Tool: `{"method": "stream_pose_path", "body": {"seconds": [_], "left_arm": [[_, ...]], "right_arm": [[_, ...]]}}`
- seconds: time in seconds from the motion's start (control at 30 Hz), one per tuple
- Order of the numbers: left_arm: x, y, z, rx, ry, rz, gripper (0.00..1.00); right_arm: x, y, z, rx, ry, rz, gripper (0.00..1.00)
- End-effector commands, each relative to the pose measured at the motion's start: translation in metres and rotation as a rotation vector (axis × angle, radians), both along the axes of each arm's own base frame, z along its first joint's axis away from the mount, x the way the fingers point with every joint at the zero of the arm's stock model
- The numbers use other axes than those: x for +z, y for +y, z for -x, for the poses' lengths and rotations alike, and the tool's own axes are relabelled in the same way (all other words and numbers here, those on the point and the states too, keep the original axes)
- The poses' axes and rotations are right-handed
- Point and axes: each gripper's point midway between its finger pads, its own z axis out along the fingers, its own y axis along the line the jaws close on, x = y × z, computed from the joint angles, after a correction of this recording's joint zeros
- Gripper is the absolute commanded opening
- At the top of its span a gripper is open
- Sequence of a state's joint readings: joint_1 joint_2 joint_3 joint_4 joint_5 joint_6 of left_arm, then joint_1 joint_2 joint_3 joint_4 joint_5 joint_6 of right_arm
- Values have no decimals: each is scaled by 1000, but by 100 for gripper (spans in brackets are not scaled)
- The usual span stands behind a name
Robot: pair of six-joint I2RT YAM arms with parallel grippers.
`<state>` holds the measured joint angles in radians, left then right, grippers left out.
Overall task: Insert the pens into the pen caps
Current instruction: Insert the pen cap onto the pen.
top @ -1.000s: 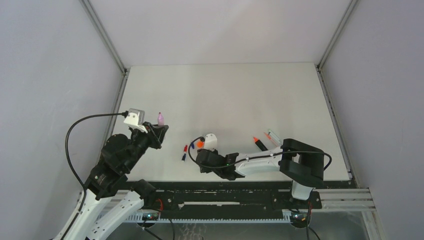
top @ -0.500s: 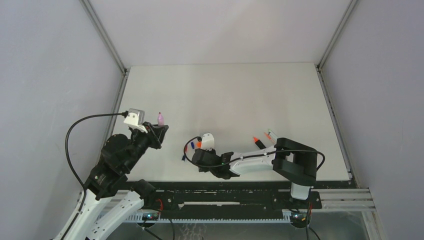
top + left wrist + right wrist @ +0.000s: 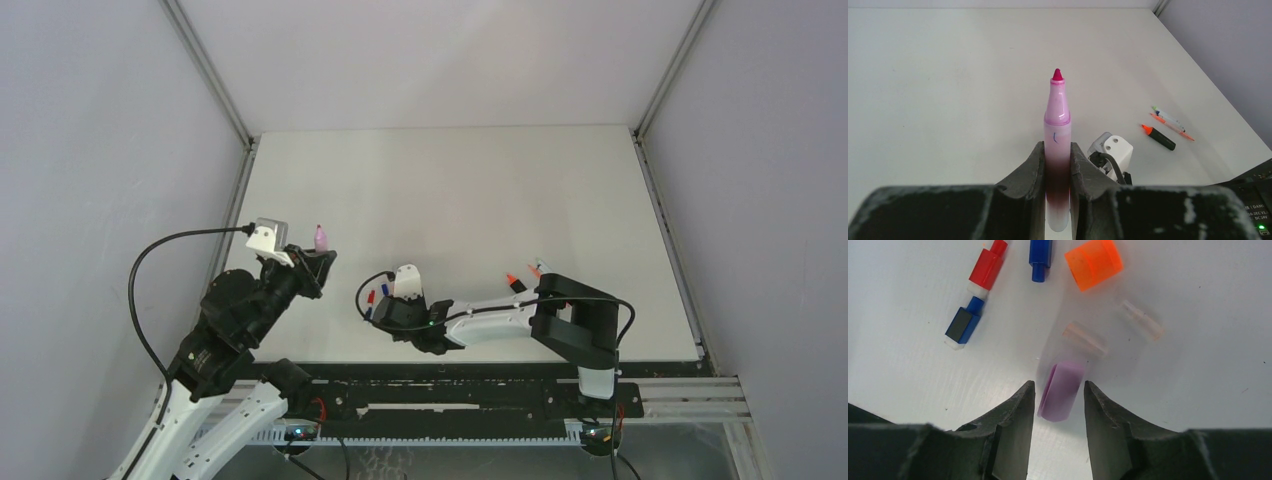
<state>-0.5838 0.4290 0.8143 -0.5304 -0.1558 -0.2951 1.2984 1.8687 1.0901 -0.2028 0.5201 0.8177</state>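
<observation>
The left gripper (image 3: 1057, 150) pinches the lilac-pink highlighter (image 3: 1057, 125) tight near its bottom end. The highlighter stands straight up in the air with its pink tip bare, close to the left edge of the table (image 3: 450, 190). The right gripper (image 3: 1058, 387) is down low near the front edge, and its fingers are spread apart. The lilac cap (image 3: 1062, 395) lies flat on the table between them, with a thin gap on the left side. A clear cap (image 3: 1085, 338) lies just past it. The orange cap (image 3: 1093, 263), red cap (image 3: 988, 265) and blue cap (image 3: 1040, 255) lie farther off. The black highlighter (image 3: 1160, 138) and thin pens (image 3: 1170, 121) lie well apart on the right.
</observation>
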Motion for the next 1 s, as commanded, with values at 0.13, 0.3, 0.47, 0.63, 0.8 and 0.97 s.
{"method": "stream_pose_path", "body": {"seconds": [0.13,0.3,0.47,0.63,0.8,0.97], "left_arm": [[1,0,-2,-5,-26,0,0],[2,0,-1,-6,-31,4,0],[2,-1,-1,-8,-30,3,0],[3,-1,0,-10,-32,5,0],[3,-1,0,-11,-33,4,0],[3,-1,0,-12,-32,5,0]], "right_arm": [[8,-2,-5,-20,-36,55,39],[11,-4,-8,-16,-43,71,35],[13,-1,-11,-13,-54,102,32],[13,-1,-16,-6,-69,162,30],[12,-4,-17,-1,-73,211,30],[9,-2,-16,28,-62,224,31]]}}
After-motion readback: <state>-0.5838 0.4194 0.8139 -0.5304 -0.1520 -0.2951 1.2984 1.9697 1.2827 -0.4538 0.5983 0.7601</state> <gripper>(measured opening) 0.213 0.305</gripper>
